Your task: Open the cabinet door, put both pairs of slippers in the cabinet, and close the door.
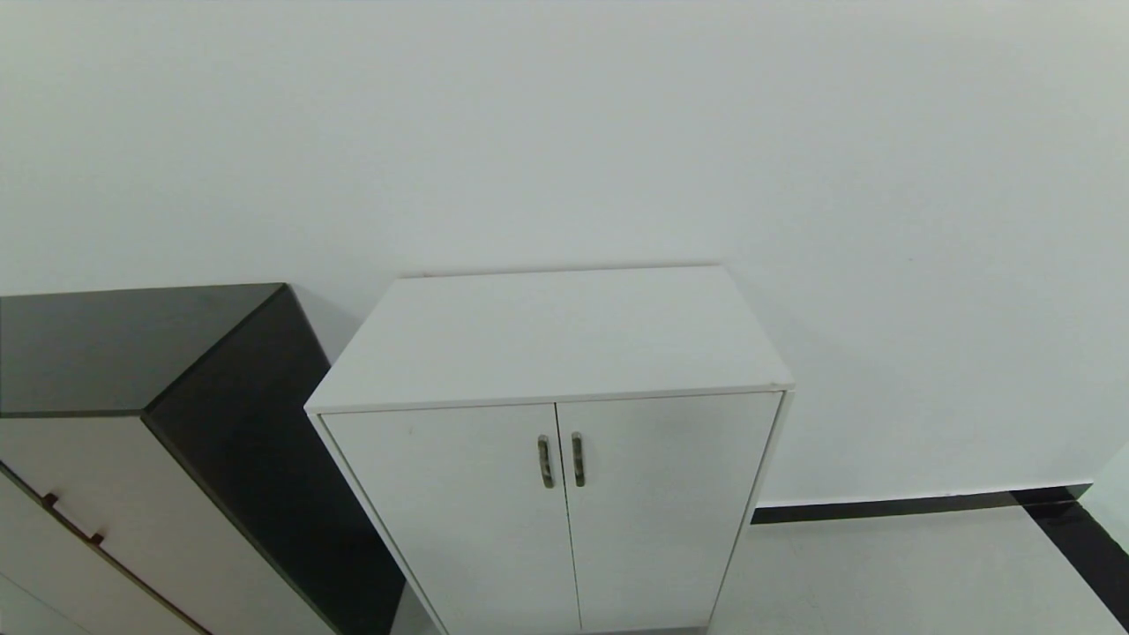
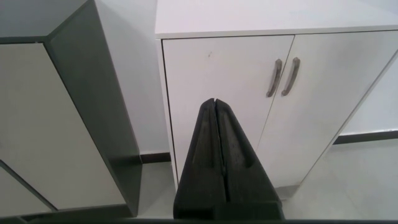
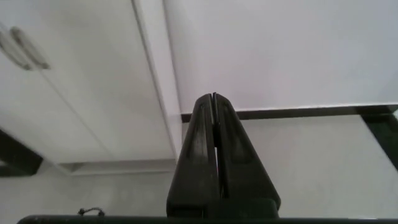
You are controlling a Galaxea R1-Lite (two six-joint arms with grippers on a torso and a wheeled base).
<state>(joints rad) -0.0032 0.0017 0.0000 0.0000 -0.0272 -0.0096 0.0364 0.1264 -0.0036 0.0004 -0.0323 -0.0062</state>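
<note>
Beside a dark cupboard (image 1: 220,414), the left hand (image 2: 215,102) is hanging pinched closed and empty, facing the white cabinet (image 1: 547,335) — doors (image 1: 459,511) sitting flush, its two handles (image 1: 546,461) side by side. The right hand (image 3: 213,96) is hanging closed on nothing by the cabinet's right side; handles that close are likely inviting a hook on the wrong one.

Cabinet (image 1: 547,344): plain white all over, top and both doors (image 1: 467,511) alike. Two handles (image 1: 545,460): dull grey-brown metal with a slight sheen. Neighbouring cupboard (image 1: 238,414): black top and side, cream front crossed by a thin dark-brown line. Wall (image 1: 564,132): flat white. Floor (image 1: 882,573): pale off-white, plain. Skirting strip (image 1: 882,509): black, with a like black band running across the floor at the right. Left gripper (image 2: 215,102) and right gripper (image 3: 213,98): jaws matte black, plain.
</note>
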